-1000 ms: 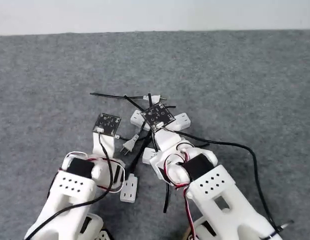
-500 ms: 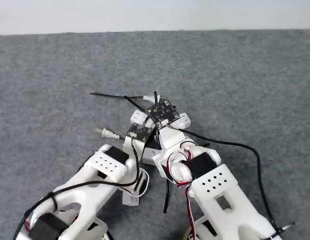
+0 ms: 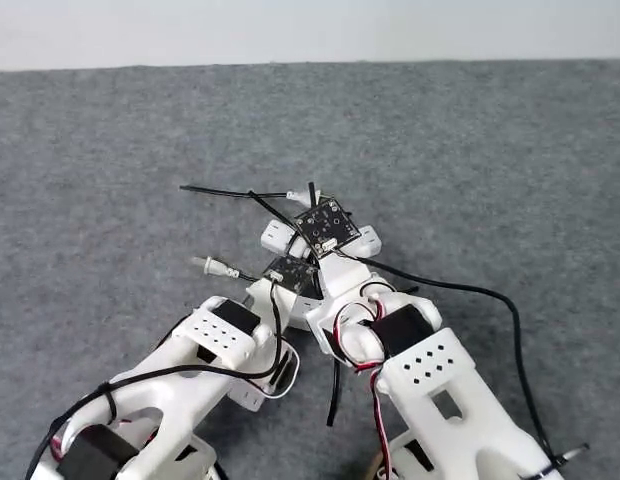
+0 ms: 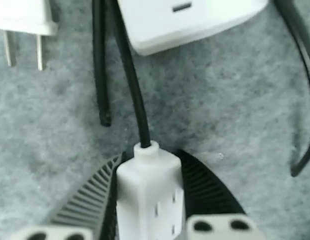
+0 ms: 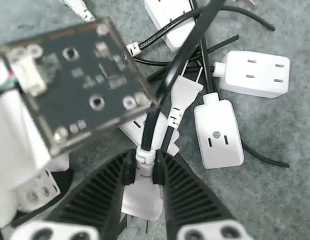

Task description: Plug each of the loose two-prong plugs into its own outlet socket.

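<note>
My left gripper (image 4: 150, 165) is shut on a white outlet socket (image 4: 151, 192) with a black cord, held just above the grey mat. A white two-prong plug (image 4: 24, 22) and another white socket (image 4: 187, 17) lie just beyond it. My right gripper (image 5: 145, 160) is shut on a white plug (image 5: 141, 195), with its cord running up between the fingers. Past it lie a loose white plug (image 5: 185, 95) and four white sockets (image 5: 255, 72) (image 5: 218, 132). In the high view both arms, left (image 3: 215, 335) and right (image 3: 410, 350), meet over the pile at mid-table.
Black cords (image 3: 470, 292) tangle through the pile and trail right. One loose plug (image 3: 215, 267) lies left of the pile. The left arm's camera board (image 5: 75, 85) sits close beside my right gripper. Grey mat (image 3: 490, 150) spreads all around.
The left arm swung right into the pile beside the right arm. The loose plug shifted up and to the left. The right arm barely moved.
</note>
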